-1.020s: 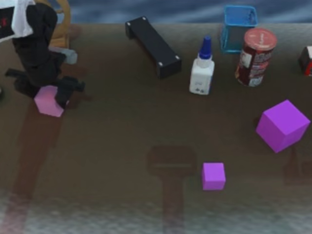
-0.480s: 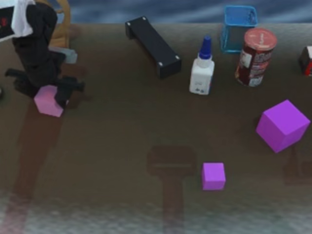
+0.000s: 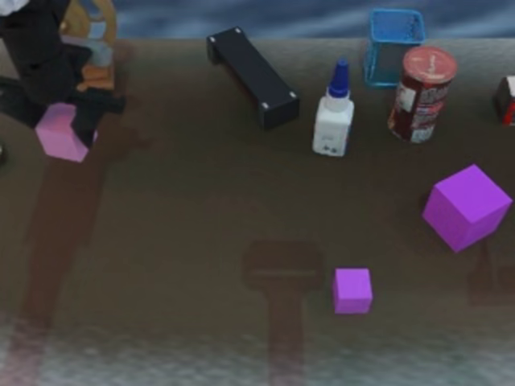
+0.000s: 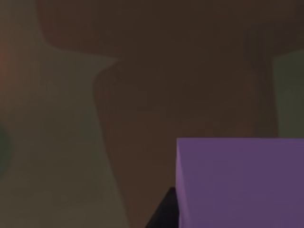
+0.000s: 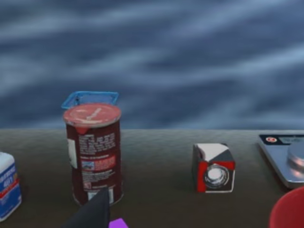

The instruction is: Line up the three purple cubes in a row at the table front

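Observation:
My left gripper (image 3: pixel 56 121) is shut on the medium pale lilac-pink cube (image 3: pixel 60 133) and holds it above the dark brown table (image 3: pixel 177 209) at the far left back. In the left wrist view this cube (image 4: pixel 240 183) fills the lower corner, with one dark finger (image 4: pixel 164 211) pressed against its side. The large vivid purple cube (image 3: pixel 467 207) rests at the right. The small vivid purple cube (image 3: pixel 352 290) sits near the front, right of centre. My right gripper (image 5: pixel 97 211) is out of the top view; only a dark tip of it shows beside a purple corner (image 5: pixel 118 223).
Along the back stand a black bar (image 3: pixel 252 76), a white glue bottle (image 3: pixel 333 112), a blue basket (image 3: pixel 396 44) and a red can (image 3: pixel 422 92). A red, white and black box (image 3: pixel 507 99) is at the right edge. A wooden object (image 3: pixel 95 48) lies behind my left gripper.
My left gripper has risen with the pale cube, shifting up and to the left in the top view. The other two cubes have not moved.

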